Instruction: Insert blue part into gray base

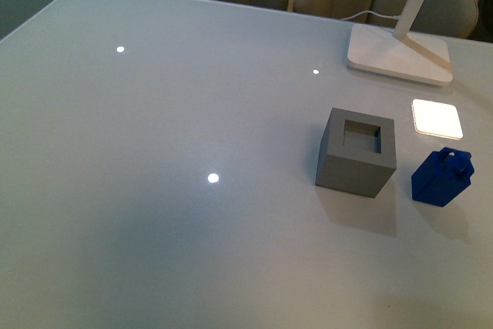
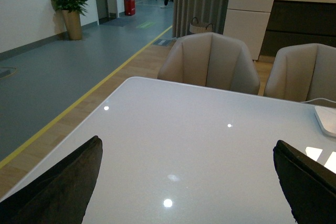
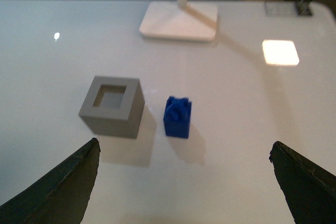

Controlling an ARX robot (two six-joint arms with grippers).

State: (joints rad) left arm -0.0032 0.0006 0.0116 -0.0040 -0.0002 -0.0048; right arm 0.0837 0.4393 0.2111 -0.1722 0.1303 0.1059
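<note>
While the blue part (image 1: 441, 178), knob uppermost, stood just beside the gray base (image 1: 356, 152) near the table's (image 1: 154, 152) right edge, the left gripper (image 2: 187, 142) and right gripper (image 3: 184, 144) gaped wide, empty.

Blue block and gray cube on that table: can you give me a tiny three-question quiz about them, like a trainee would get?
1. True or false: the blue part already sits in the square hole of the gray base.
2. In the front view, where is the white lamp foot?
A) nearer the robot than the base
B) farther from the robot than the base
C) on top of the base
3. Short answer: is the right gripper open or shut?

Key:
1. False. It stands beside the base, apart from it, and the hole is empty.
2. B.
3. Open, with nothing between its fingers.
</note>
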